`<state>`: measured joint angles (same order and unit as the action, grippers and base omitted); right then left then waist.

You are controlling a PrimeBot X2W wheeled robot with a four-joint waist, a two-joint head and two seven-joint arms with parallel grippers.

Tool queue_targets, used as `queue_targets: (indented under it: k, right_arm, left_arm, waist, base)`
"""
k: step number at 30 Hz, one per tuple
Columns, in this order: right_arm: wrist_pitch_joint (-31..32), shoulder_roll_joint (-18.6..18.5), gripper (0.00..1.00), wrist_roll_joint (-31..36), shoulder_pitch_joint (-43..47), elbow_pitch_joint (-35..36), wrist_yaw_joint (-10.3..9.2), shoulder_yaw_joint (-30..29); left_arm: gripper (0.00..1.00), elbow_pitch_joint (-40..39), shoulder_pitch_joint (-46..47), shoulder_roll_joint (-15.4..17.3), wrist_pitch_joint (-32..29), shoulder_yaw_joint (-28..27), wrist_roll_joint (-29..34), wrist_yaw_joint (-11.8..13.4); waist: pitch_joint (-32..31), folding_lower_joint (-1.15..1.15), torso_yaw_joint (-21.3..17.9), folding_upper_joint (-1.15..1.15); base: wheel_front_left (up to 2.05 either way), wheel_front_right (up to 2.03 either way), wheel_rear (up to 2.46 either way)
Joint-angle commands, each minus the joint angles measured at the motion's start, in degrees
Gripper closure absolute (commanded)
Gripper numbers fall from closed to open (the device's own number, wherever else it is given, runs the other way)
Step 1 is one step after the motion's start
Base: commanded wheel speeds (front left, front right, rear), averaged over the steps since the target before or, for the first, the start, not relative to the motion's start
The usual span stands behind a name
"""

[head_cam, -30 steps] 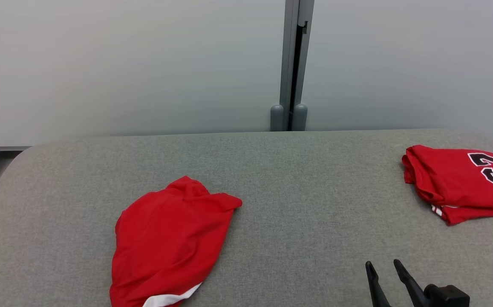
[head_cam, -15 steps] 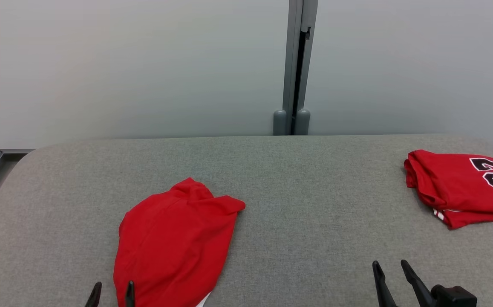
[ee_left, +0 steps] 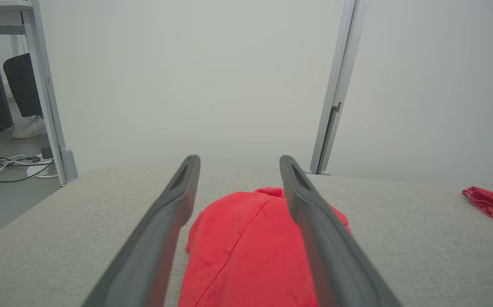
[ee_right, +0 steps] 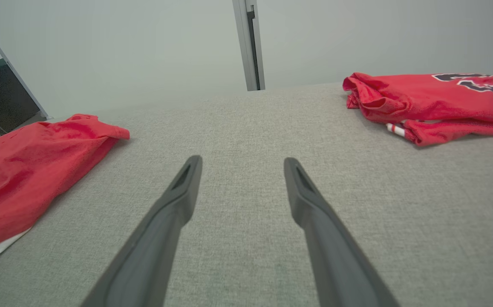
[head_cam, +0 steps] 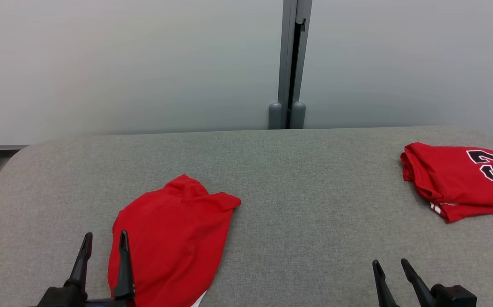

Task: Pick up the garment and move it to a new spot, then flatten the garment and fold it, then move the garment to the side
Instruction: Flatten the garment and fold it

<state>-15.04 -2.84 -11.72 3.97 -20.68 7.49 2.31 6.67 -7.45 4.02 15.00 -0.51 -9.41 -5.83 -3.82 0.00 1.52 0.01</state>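
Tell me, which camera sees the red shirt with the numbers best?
The right wrist view: the numbered shirt lies nearly whole, folds and striped trim clear. The head view shows its numbers, cut at the edge. The left wrist view catches just a corner.

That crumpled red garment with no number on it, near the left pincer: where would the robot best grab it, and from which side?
Probably the raised bunched fold at the far end of the red garment, pinched from above. The cloth humps up there, giving the fingers something to close on, while the rest lies flat against the table. The open left pincer is already beside its near left edge.
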Motion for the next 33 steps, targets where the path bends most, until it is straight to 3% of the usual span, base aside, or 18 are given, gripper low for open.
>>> queue_targets:
  k: [1, 15, 22, 33]
  right_arm:
    - [-0.16, -0.09, 0.0, 0.33, -0.09, 0.18, 0.01, -0.03]
    - [-0.16, -0.09, 0.0, 1.48, -1.53, -0.88, 0.01, -0.25]
    - [0.08, -0.1, 0.0, 1.89, -6.96, -4.29, 0.01, 3.37]
    - [-0.05, -0.12, 0.0, -0.84, -20.59, -16.95, 0.01, 12.77]
  left_arm:
    - [0.0, 0.53, 1.41, -0.09, 0.25, 0.12, 0.45, -0.32]
    - [0.0, 4.73, 4.47, -0.93, 0.25, -0.18, 2.42, -0.96]
    - [0.0, 4.8, 4.58, -1.04, 0.25, -0.03, 2.89, -0.9]
    - [0.0, 4.79, 6.06, -1.11, 0.24, 1.2, 3.23, -1.22]
  waist:
    - [0.16, 0.0, -0.15, -0.01]
    - [0.81, 0.0, 1.06, -0.01]
    - [1.38, 0.0, 5.49, -0.01]
    - [3.31, 0.0, 15.11, -0.01]
  base:
    - [0.0, 0.0, 0.0]
    - [0.0, 0.0, 0.0]
    - [0.0, 0.0, 0.0]
    - [0.0, 0.0, 0.0]
